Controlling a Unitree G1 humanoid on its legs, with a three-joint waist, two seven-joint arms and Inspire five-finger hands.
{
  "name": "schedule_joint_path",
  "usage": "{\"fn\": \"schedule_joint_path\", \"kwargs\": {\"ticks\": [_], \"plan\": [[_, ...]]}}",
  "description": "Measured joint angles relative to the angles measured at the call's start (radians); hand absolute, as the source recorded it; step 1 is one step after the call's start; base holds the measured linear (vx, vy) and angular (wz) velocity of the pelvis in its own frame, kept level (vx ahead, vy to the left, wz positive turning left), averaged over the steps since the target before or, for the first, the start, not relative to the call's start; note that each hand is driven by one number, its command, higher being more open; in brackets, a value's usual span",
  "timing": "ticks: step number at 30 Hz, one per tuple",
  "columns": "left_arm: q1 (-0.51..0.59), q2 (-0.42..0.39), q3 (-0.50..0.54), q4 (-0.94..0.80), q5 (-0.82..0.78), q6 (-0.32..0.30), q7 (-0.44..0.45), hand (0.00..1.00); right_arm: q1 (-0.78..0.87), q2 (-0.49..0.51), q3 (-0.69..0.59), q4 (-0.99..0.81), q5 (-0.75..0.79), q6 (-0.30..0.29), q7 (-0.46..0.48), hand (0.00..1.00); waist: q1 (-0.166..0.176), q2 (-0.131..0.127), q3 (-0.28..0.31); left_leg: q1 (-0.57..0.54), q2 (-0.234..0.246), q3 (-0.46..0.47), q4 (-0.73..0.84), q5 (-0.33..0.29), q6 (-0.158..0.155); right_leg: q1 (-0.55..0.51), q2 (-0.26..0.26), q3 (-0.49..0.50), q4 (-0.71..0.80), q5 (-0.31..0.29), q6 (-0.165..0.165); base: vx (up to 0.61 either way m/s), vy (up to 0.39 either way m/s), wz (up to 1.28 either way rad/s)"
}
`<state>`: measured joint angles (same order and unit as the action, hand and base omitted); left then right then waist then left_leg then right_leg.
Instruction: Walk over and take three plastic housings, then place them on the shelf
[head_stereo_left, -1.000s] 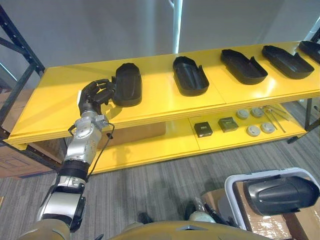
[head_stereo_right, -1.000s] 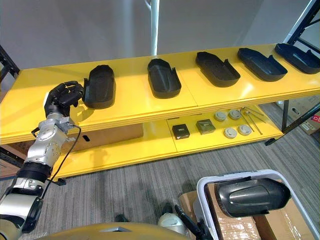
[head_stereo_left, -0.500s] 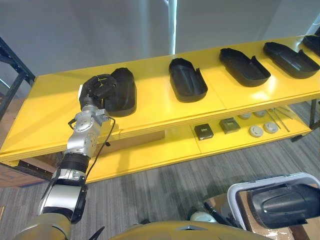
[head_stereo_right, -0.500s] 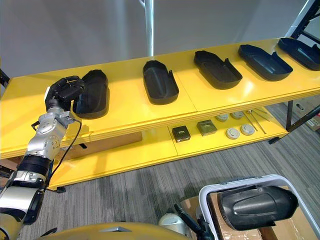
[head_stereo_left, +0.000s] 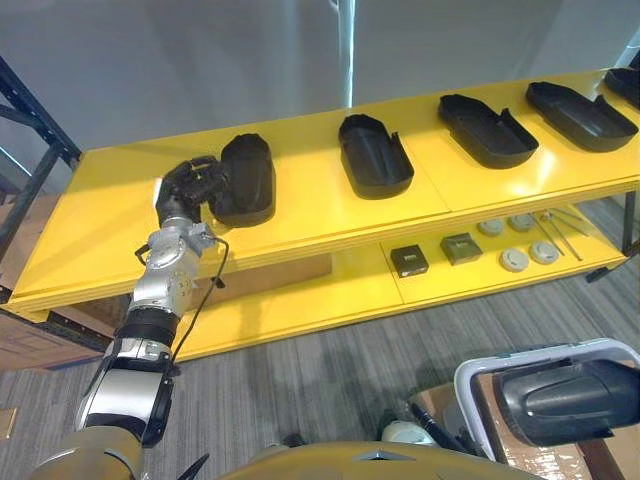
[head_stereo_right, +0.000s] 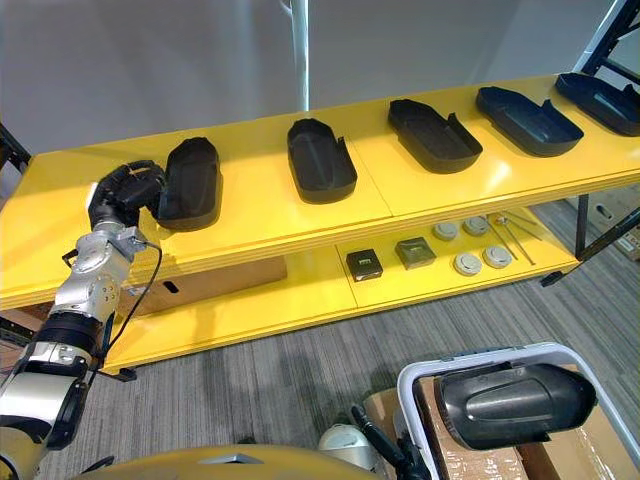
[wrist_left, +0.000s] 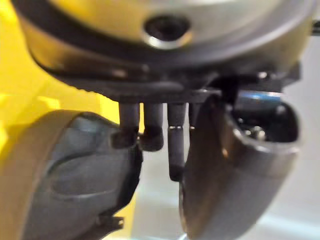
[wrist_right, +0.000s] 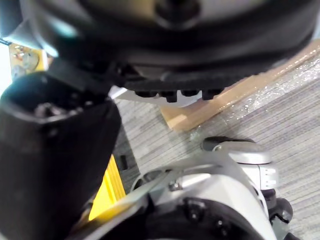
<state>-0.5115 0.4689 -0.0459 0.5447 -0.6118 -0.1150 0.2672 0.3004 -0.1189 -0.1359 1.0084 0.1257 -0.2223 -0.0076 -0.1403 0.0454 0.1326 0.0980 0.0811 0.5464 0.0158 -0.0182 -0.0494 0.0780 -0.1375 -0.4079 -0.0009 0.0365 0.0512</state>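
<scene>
Several dark plastic housings lie in a row on the yellow shelf (head_stereo_left: 300, 215). The leftmost housing (head_stereo_left: 248, 178) rests on the shelf top. My left hand (head_stereo_left: 188, 186) is at its left end with its fingers (wrist_left: 150, 134) curled over the rim, while the thumb (wrist_left: 235, 165) stands beside it. Further right lie four more (head_stereo_left: 487, 130) housings. My right hand (wrist_right: 55, 150) hangs low over the carpet and holds nothing.
A white bin (head_stereo_left: 470, 385) at the lower right holds another dark housing (head_stereo_left: 565, 400) and stands on cardboard boxes. The lower shelf carries small square parts (head_stereo_left: 408, 260) and round discs (head_stereo_left: 515, 258). A dark rack post (head_stereo_left: 30, 110) stands at the left.
The whole view has shifted a little. My left hand has slipped from over the housing's near end to its left edge. The housing stays on the shelf.
</scene>
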Motion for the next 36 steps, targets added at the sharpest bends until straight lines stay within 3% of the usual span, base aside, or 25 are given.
{"fn": "schedule_joint_path", "kwargs": {"ticks": [3, 5, 10, 15, 21, 26, 29, 36], "plan": [[0.005, -0.001, 0.029, -0.149, 0.157, -0.069, 0.105, 1.00, 0.000, 0.001, -0.004, 0.003, 0.001, 0.000, 0.000, 1.00, 0.006, -0.001, 0.001, -0.009, -0.001, -0.006, 0.001, 0.008, 0.013, -0.004, 0.000, -0.002, 0.001, 0.003, 0.000, 0.07, 0.023, 0.06], [0.015, -0.001, 0.052, -0.325, 0.345, -0.105, 0.192, 1.00, -0.002, 0.002, -0.013, 0.008, 0.002, 0.000, 0.000, 1.00, 0.022, -0.001, 0.001, -0.002, -0.003, -0.011, 0.001, 0.008, 0.015, 0.006, 0.000, -0.005, 0.000, 0.002, -0.002, 0.09, 0.031, 0.04], [0.132, 0.000, 0.063, -0.627, 0.661, -0.112, 0.211, 1.00, -0.012, -0.003, -0.015, 0.015, 0.019, -0.001, -0.001, 1.00, 0.046, 0.009, -0.003, 0.018, -0.003, -0.031, -0.001, 0.003, 0.014, 0.037, 0.000, -0.027, -0.002, -0.009, -0.005, 0.04, 0.015, 0.12], [0.388, 0.001, 0.053, -0.673, 0.909, -0.045, 0.110, 1.00, -0.026, -0.025, -0.019, 0.046, 0.018, -0.001, -0.005, 1.00, 0.065, 0.038, -0.019, 0.012, -0.006, -0.058, -0.012, -0.004, 0.002, 0.048, -0.002, -0.057, -0.007, -0.017, 0.001, -0.03, 0.004, 0.14], [0.555, 0.001, 0.011, -0.673, 0.977, 0.000, 0.023, 1.00, -0.045, -0.029, -0.012, 0.063, 0.019, -0.001, -0.013, 1.00, 0.100, 0.036, -0.018, -0.004, -0.017, -0.088, -0.044, 0.018, -0.003, 0.043, -0.002, -0.085, -0.020, -0.013, 0.005, -0.02, 0.018, 0.18], [0.644, 0.004, 0.002, -0.704, 1.013, 0.008, -0.054, 1.00, -0.073, -0.033, -0.009, 0.091, 0.019, -0.001, -0.016, 1.00, 0.116, 0.036, -0.018, -0.006, -0.024, -0.097, -0.053, 0.026, 0.007, 0.044, -0.004, -0.095, -0.023, -0.010, 0.008, 0.05, 0.035, 0.07], [0.678, 0.027, -0.025, -0.756, 1.024, 0.006, -0.159, 1.00, -0.104, -0.037, -0.012, 0.116, 0.019, 0.000, -0.018, 1.00, 0.130, 0.038, -0.017, -0.020, -0.030, -0.113, -0.052, 0.032, 0.015, 0.043, -0.008, -0.114, -0.028, -0.010, 0.008, 0.09, 0.037, 0.17], [0.679, 0.062, -0.043, -0.785, 1.029, 0.007, -0.300, 1.00, -0.145, -0.055, -0.014, 0.135, 0.020, -0.001, -0.011, 1.00, 0.141, 0.058, -0.010, -0.021, -0.034, -0.121, -0.054, 0.033, 0.016, 0.046, -0.011, -0.124, -0.029, -0.010, 0.009, 0.03, 0.019, 0.04]]}}
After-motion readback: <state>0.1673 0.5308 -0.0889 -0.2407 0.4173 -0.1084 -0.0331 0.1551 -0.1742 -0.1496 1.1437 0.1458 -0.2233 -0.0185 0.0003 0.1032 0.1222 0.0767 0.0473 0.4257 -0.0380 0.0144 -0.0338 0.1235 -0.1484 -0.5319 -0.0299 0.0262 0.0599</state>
